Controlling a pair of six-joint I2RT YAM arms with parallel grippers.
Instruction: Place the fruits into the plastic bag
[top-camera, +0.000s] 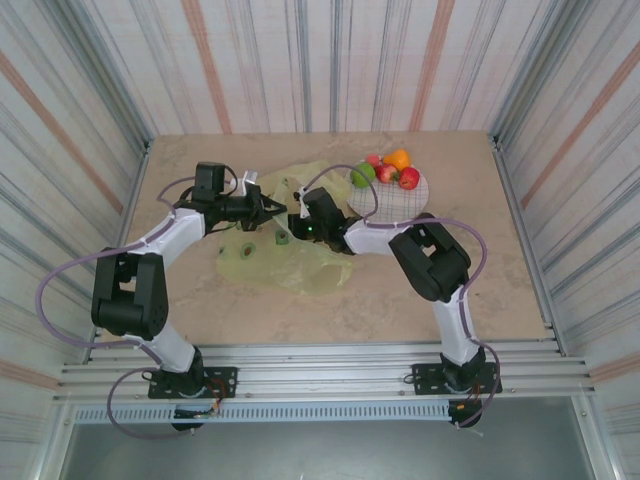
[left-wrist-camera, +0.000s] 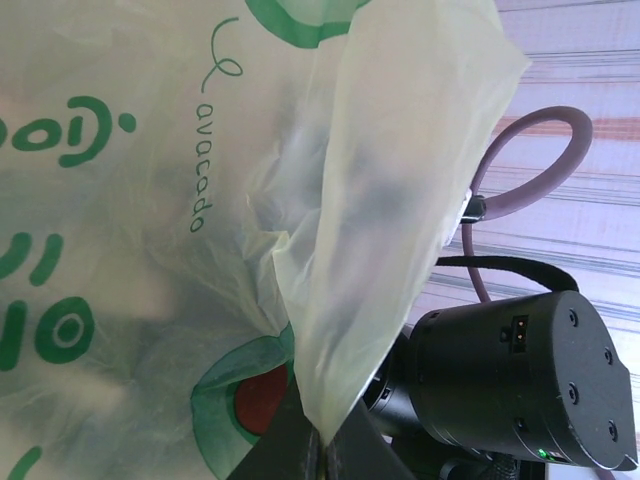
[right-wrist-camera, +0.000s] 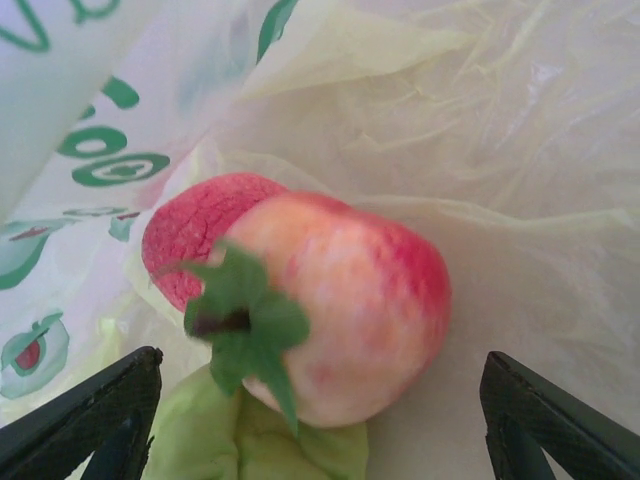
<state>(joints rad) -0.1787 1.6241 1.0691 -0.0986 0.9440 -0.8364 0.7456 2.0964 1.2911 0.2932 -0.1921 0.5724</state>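
Pink-red fruit (right-wrist-camera: 350, 300) with a green leafy cap lies inside the plastic bag (top-camera: 300, 265), resting on the film, with a darker red fruit (right-wrist-camera: 195, 235) touching it from behind. The bag lies crumpled in the middle of the table (top-camera: 480, 270), just left of the plate (top-camera: 400, 205), where several more fruits (top-camera: 388, 172) sit piled.

Step in hand, by judgement: a deposit into the bag, the fruit apparently let go. Right gripper (right-wrist-camera: 318, 360) reaches into the bag mouth, jaws spread wide on either side of the fruit and apart from it. Left gripper (left-wrist-camera: 318, 440) is clenched on a fold of the bag's rim, holding it up. Both arms stretch forward and inward, wrists close together.

The next move calls for backing the right arm out clear of the film, then going to the plate.
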